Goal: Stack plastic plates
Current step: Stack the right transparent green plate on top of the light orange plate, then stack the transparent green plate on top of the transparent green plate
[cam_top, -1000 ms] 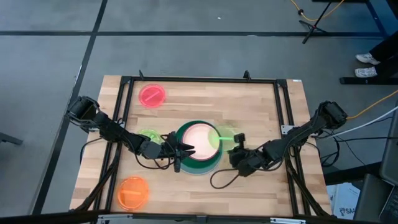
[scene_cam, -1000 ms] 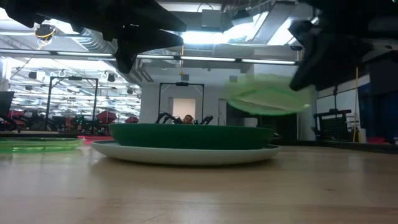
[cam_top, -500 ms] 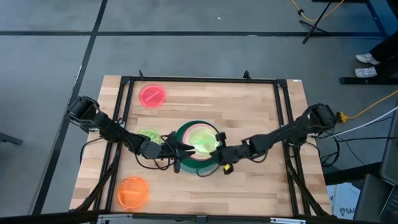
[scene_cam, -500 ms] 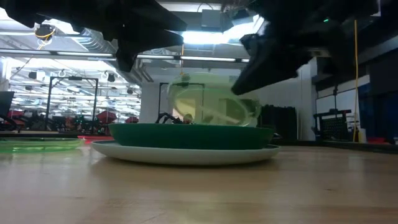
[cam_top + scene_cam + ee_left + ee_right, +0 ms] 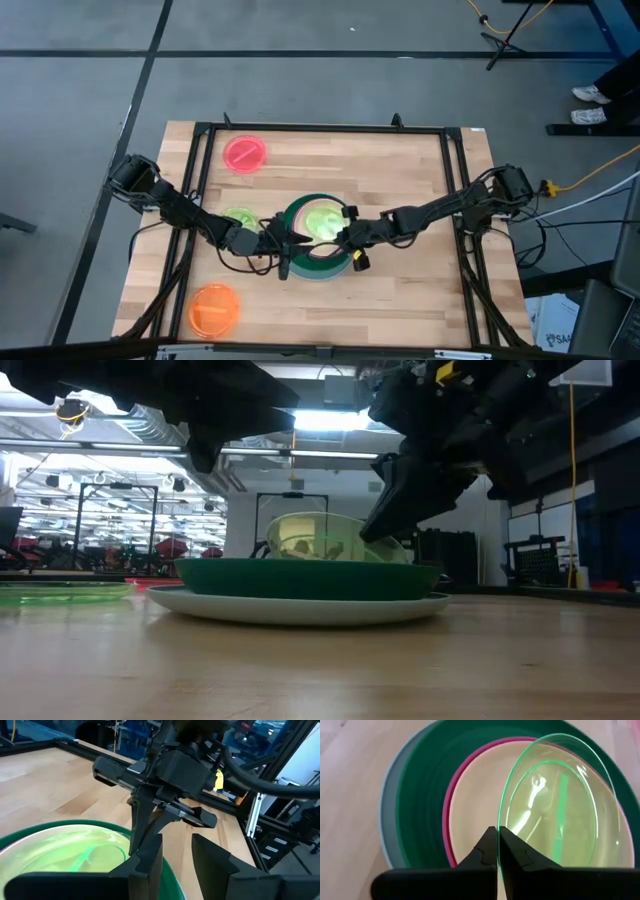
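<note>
A stack sits mid-table: the light blue plate (image 5: 322, 275) at the bottom, then the dark green plate (image 5: 296, 215), the magenta plate (image 5: 451, 800) and the peach plate (image 5: 475, 795). My right gripper (image 5: 346, 238) reaches over the stack from the right, shut on a lime green plate (image 5: 320, 218) that stands tilted above the peach one. My left gripper (image 5: 176, 840) hovers open over the stack's left rim, touching nothing. A second lime green plate (image 5: 238, 218), a pink-red plate (image 5: 244, 153) and an orange plate (image 5: 213, 308) lie flat on the table. My right gripper pinches the lime green plate's rim (image 5: 500, 817) between its two fingers (image 5: 487, 845), on the plate's near-right edge. The fingers slant down from the table's right. The plate is steeply tilted (image 5: 320, 540); its lower edge dips inside the dark green plate (image 5: 300, 578), which hides whether it rests there.
A black metal frame (image 5: 320, 128) borders the table. Bare wood (image 5: 400, 160) lies behind the stack and to its near right (image 5: 400, 310). The right arm's cable (image 5: 590, 175) trails off the table's right side. A person's shoes (image 5: 590, 105) show on the floor far right.
My right gripper has moved from the stack's right side toward the table's left, over the stack, and come down. The lime green plate it carries has tipped from roughly level to steeply tilted and sunk into the stack.
</note>
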Controlling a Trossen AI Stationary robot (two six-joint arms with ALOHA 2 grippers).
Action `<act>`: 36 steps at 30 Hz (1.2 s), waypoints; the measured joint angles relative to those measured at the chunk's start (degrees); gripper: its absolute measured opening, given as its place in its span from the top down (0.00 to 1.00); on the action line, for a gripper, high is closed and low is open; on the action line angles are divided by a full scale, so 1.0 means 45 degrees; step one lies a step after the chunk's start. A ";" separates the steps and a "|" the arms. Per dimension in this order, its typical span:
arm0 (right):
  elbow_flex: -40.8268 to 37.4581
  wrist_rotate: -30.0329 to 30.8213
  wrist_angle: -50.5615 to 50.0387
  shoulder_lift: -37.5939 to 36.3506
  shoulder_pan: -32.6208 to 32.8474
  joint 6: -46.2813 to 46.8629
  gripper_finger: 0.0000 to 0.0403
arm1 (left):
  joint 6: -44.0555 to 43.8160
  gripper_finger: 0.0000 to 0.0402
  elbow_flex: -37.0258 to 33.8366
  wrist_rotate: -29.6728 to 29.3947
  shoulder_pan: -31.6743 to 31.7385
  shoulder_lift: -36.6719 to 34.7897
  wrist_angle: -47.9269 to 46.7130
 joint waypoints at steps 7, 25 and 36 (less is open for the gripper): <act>0.0000 0.0029 0.0470 0.0000 0.0024 0.0385 0.85 | -0.0015 0.75 0.0000 -0.0011 -0.0081 0.0000 0.0005; 0.0248 -0.0003 -0.0946 -0.2018 0.1006 0.1350 0.55 | -0.0067 0.75 0.0000 -0.0102 0.0206 0.0001 -0.0015; -0.0978 0.2201 -0.1058 -0.2437 0.3200 0.2670 0.55 | 0.1190 0.74 0.0445 0.0939 0.0197 0.0000 -0.0548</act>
